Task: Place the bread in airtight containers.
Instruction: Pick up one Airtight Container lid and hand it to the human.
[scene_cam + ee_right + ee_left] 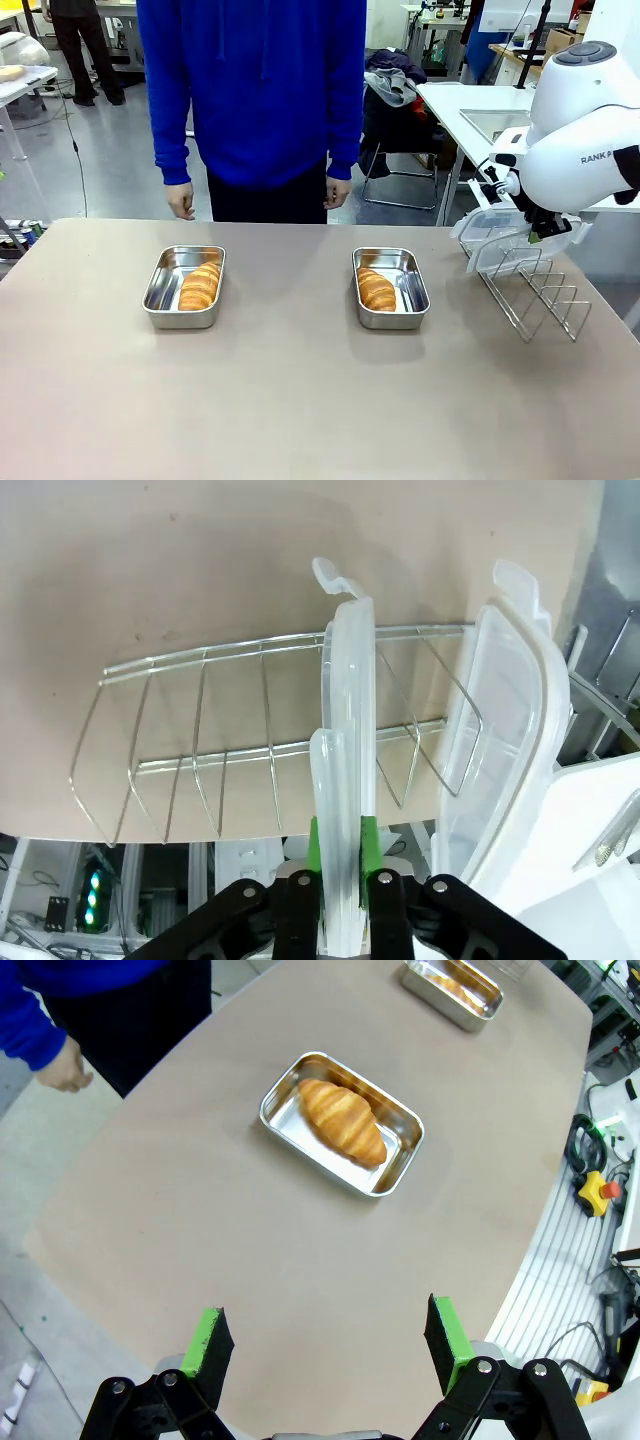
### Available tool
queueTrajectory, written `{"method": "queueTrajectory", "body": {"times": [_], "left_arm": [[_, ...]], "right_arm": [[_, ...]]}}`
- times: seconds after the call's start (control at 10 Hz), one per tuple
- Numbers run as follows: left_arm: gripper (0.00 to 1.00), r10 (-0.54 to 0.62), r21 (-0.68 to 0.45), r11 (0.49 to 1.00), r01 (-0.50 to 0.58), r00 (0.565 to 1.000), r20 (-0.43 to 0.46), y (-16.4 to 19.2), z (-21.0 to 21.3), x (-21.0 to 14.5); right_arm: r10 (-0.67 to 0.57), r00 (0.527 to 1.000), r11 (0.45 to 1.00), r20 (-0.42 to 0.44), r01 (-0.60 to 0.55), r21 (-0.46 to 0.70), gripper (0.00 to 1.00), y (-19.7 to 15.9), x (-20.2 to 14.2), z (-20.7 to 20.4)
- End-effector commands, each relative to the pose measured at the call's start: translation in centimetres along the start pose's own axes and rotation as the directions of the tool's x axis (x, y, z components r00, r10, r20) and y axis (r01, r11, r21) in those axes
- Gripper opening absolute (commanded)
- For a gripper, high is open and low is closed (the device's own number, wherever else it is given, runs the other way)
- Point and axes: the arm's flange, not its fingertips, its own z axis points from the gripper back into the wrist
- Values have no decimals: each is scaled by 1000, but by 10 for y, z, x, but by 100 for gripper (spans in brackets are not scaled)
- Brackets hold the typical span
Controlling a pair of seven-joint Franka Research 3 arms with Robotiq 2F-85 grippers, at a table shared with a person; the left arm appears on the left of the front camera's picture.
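My right pincer (341, 842) is clamped on the edge of a clear lid (346, 680) standing in the wire rack (200, 652), with a second lid (505, 720) just beside it. A tilted lift could snag a wire, drag the rack or topple that neighbour, and I cannot see how deep the pads bite. My left pincer (328, 1330) hangs apart and holds nothing above the surface (200, 1260); ahead of it a croissant (342, 1120) lies in the nearer container (405, 1155), and beyond, the other croissant (455, 980) lies in the farther container (440, 1010), which is cut off at the top of my view.
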Motion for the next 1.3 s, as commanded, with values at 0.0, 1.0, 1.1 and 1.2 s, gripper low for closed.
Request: {"method": "queueTrajectory", "body": {"times": [0.0, 1.0, 1.1, 1.2], "left_arm": [[100, -2, -10, 1000, 3, 1000, 12, -1, 2, 2], [100, -2, -10, 1000, 3, 1000, 12, -1, 2, 2], [100, -2, -10, 1000, 3, 1000, 12, -1, 2, 2], [100, -2, -10, 1000, 3, 1000, 12, -1, 2, 2]], "right_arm": [[4, 999, 999, -40, -6, -32, 0, 3, -2, 5], [160, 955, 910, 251, -44, -413, 0, 84, -40, 209], [231, 938, 870, 257, -81, -486, 0, 88, -31, 212], [287, 925, 832, 251, -110, -544, 0, 89, -22, 214]]}}
